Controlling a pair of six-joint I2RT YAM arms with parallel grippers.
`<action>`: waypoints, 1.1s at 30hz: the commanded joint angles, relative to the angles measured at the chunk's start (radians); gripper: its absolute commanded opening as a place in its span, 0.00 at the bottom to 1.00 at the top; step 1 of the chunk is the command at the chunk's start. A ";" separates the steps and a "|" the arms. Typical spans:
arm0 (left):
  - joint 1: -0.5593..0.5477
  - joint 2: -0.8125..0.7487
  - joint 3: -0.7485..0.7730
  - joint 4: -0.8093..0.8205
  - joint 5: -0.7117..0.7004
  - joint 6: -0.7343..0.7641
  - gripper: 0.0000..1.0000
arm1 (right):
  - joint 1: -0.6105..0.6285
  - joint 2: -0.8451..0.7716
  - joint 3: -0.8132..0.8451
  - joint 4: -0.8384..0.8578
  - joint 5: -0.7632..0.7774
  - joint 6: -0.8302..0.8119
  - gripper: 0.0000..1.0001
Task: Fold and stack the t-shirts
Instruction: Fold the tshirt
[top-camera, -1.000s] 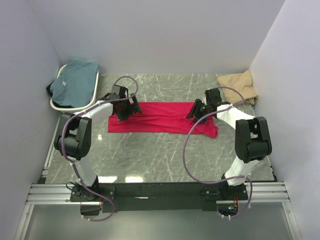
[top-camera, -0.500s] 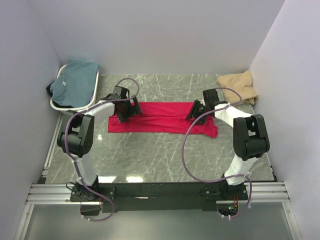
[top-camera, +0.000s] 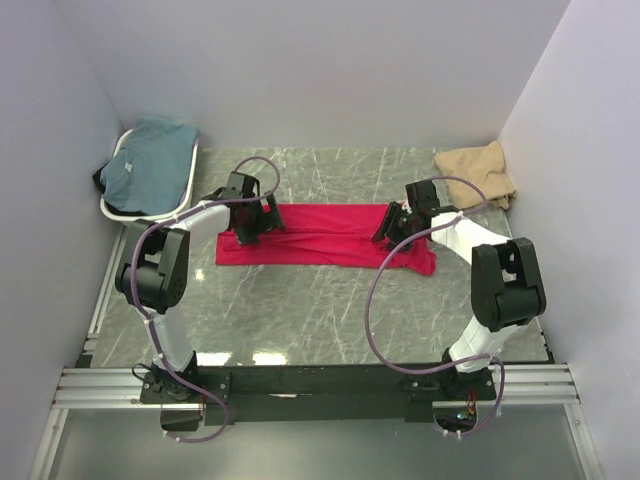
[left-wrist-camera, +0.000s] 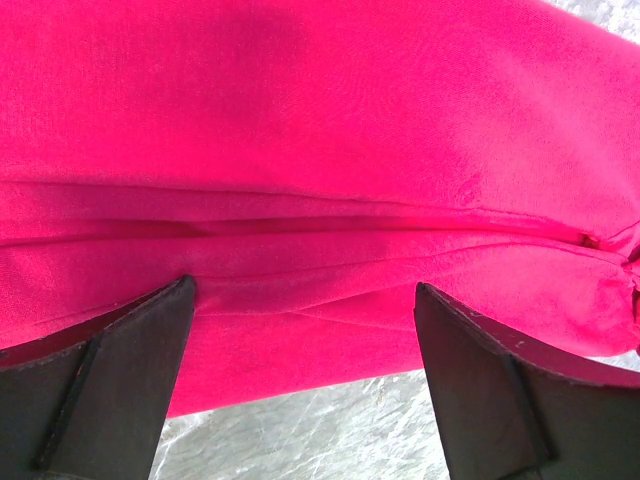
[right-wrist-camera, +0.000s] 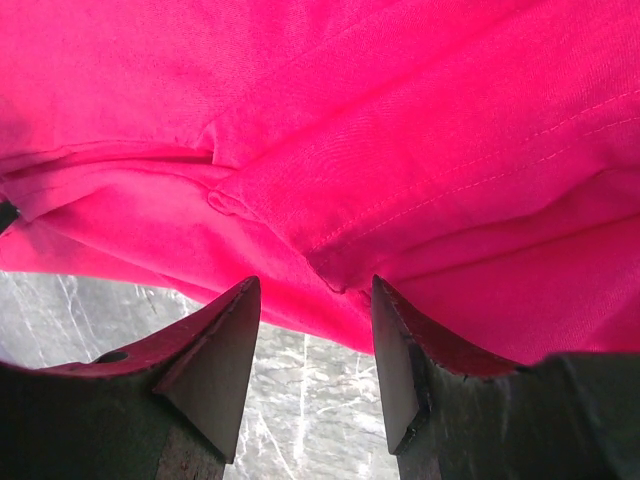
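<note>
red t-shirt (top-camera: 325, 236): folded into a long flat band, lying left to right across the middle of the top view, on the table; lower edge sags a bit at the right end.
red t-shirt folds: one long crease along the band in the left wrist view; overlapped layers and a stitched hem in the right wrist view.
left gripper (left-wrist-camera: 302, 290): low over the left end of the band, pointing down at it.
left fingers (left-wrist-camera: 110, 370): spread wide, pinching nothing; red cloth fills the gap beyond the tips, with a sliver of marble at the bottom of the frame.
right gripper (right-wrist-camera: 312, 285): low over the right end of the band.
right fingers (right-wrist-camera: 215, 350): apart, with a narrower gap than the left; a folded hem edge sits at the gap by the tips, marble shows between the fingers below it; no clamp seen, contact with the cloth cannot be told.
tan t-shirt (top-camera: 478, 170): loosely bunched in the upper right of the top view, by the right wall, well apart from the red one.
teal t-shirt (top-camera: 150, 160): draped over the white oval basket (top-camera: 189, 178) in the upper left, beside the table's left edge.
table (top-camera: 330, 300): grey-green marble pattern, glossy.
cables (top-camera: 372, 300): purple, looping from each arm.
walls: pale, on three sides.
</note>
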 joint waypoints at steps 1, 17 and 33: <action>-0.006 -0.006 0.029 0.000 0.009 0.015 0.96 | 0.010 -0.007 0.001 0.022 0.014 0.008 0.56; -0.006 0.014 0.049 -0.011 0.006 0.023 0.96 | 0.017 0.080 0.091 0.048 -0.009 -0.009 0.11; -0.006 0.031 0.060 -0.009 0.018 0.031 0.97 | 0.091 0.266 0.465 -0.151 0.003 -0.118 0.04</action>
